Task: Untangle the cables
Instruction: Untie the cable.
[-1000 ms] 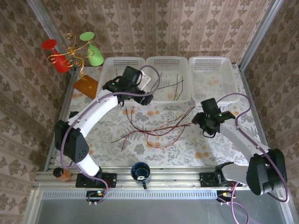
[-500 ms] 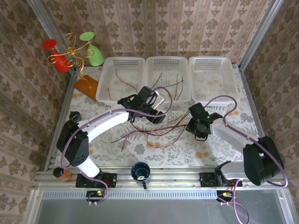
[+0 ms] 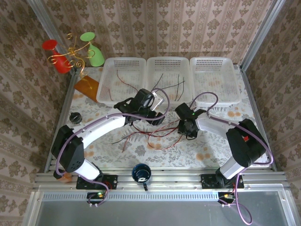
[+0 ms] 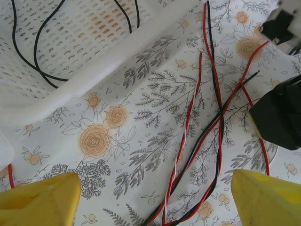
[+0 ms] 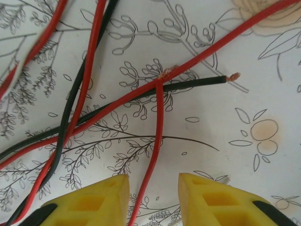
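Right fingers [image 5: 89, 203] narrow now, one either side of a single red cable [image 5: 158, 113], and as far as I can see not yet pinching it. Left fingers [image 4: 40, 197] hang wide over the cables [image 3: 157, 133], which lie crossed on the counter [image 3: 197, 150] just in front of the middle basket [image 3: 170, 63]. To do this well, I reckon I should close squarely on that one red strand near its free end and keep the black cable [image 5: 188, 84] crossing it out of the pinch. Then I'd lift slowly, so it slides out rather than dragging the heap. Against a second ago, my right arm has swung in from the right onto the heap and its fingers have drawn in from wide. My left arm has come away from the basket on the left [image 3: 110, 89] and now sits over the heap.
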`<state>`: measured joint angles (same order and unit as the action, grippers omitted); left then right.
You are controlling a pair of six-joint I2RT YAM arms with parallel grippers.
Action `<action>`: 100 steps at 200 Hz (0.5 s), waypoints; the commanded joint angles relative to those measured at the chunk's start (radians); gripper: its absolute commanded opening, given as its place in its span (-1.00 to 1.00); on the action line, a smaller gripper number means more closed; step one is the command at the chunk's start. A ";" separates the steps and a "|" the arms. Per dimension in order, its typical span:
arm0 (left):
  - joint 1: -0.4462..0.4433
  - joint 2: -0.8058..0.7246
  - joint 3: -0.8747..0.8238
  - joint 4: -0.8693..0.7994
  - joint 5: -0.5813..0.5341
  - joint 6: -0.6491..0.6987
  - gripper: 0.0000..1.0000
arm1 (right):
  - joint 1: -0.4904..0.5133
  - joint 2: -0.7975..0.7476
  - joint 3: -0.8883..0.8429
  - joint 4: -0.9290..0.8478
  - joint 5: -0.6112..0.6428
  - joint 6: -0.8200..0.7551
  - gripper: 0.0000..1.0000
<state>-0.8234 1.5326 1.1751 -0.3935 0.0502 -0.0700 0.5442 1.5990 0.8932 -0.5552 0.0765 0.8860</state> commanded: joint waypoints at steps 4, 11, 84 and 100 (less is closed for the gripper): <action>-0.002 -0.045 -0.037 0.030 -0.016 -0.038 0.66 | 0.016 0.030 0.035 0.002 0.068 0.008 -0.38; -0.002 -0.050 -0.043 0.031 -0.019 -0.042 0.66 | 0.017 0.034 0.030 0.010 0.077 0.012 -0.40; -0.018 -0.057 -0.063 0.053 -0.018 -0.041 0.64 | 0.017 0.081 0.015 0.070 0.076 0.034 -0.63; -0.026 -0.061 -0.067 0.064 -0.019 -0.034 0.64 | 0.017 0.093 0.019 0.072 0.068 0.034 -0.72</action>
<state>-0.8314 1.5097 1.1252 -0.3538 0.0376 -0.0982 0.5575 1.6566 0.9127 -0.5404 0.1284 0.8967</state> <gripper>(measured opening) 0.823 0.166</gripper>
